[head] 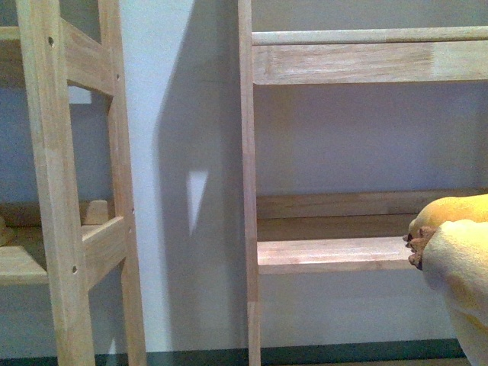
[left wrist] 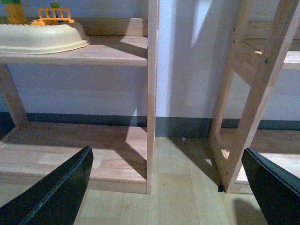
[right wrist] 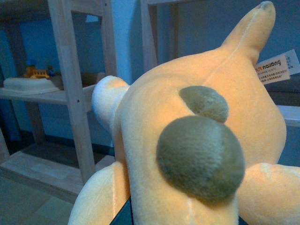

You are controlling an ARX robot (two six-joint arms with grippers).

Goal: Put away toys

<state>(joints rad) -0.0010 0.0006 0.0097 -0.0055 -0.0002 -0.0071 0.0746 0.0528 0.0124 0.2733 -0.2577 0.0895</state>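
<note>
Plush toy (right wrist: 187, 140) clamped in right hand (right wrist: 182, 218), left hand (left wrist: 166, 151) spread wide apart, cream tray (left wrist: 37, 40) on shelf (left wrist: 112, 54) holding orange fence (left wrist: 55, 15)

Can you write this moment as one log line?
left gripper: open, empty | right gripper: holding plush toy | plush toy: lifted, in front of wooden shelf

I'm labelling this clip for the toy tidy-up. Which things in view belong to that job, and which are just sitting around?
Job: plush animal, orange-yellow; wooden shelf ahead, likely its destination.

Lying about: cream play base and orange toy fence, already shelved; small wooden piece on the left shelf unit.
</note>
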